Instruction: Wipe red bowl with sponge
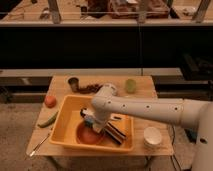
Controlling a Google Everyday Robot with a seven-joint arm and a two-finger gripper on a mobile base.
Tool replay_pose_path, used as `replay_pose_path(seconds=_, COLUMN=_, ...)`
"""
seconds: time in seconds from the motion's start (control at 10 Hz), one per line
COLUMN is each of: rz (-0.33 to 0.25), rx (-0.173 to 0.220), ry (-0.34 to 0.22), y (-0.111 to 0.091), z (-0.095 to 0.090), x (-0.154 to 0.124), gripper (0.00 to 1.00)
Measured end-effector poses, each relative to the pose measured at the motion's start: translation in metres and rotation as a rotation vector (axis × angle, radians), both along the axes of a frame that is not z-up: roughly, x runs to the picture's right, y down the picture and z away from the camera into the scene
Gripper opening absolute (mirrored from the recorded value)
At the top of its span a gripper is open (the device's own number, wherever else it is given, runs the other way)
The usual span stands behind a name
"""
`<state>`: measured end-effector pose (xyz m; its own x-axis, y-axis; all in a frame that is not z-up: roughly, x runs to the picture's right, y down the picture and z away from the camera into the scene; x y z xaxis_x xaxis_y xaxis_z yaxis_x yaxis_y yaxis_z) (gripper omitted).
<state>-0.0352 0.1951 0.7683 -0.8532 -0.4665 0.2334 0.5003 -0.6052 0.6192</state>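
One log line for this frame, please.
gripper: in yellow tub, over red bowl | sponge: at gripper | red bowl: inside tub
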Motion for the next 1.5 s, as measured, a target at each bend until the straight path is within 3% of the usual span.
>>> replay_pose_path(seconds=0.3, rz=-0.005, rx=0.031, ry=-0.032, y=-0.016, z=-0.001, x=-0.021, gripper=0.00)
replay_pose_path(seconds=0.7, rz=-0.037, rx=0.042, ry=-0.093, y=-0.019, z=-0.003, x=-0.055, gripper=0.00)
replay_pose_path(seconds=1.1, rz=-0.071, rx=0.045, ry=-0.147, y=-0.015, z=-0.011, x=-0.076, gripper=0.00)
replay_pose_path(seconds=1.5, rz=-0.086, rx=0.025, ry=-0.176, y=0.005, z=-0.022, x=-0.079, gripper=0.00)
